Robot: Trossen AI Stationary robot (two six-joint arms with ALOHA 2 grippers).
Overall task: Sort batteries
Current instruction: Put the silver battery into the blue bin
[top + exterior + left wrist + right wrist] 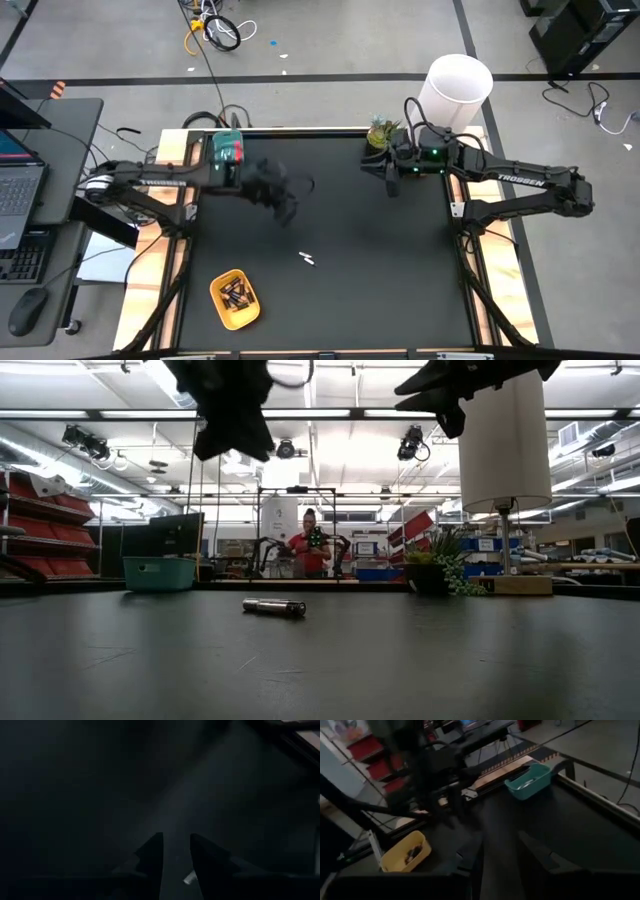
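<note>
Two pale silvery batteries [307, 259] lie on the black table near its middle; the low view shows them as a slim cylinder [273, 606]. Several dark batteries sit in the yellow oval tray [235, 298] near the near-left corner. The teal tray [228, 150] stands at the far-left edge, partly under the left arm. My left gripper [288, 210] hangs open above the table, to the far-left of the pale batteries; its wrist view shows one pale battery [189, 879] low between the fingers [176, 840]. My right gripper [392, 182] is open and raised over the far right part.
A small potted plant [379, 133] and a white lamp shade [457, 88] stand at the far right edge. The right wrist view shows the left arm [435, 775], the yellow tray [405, 852] and the teal tray [530, 780]. A person [309, 550] stands in the room behind.
</note>
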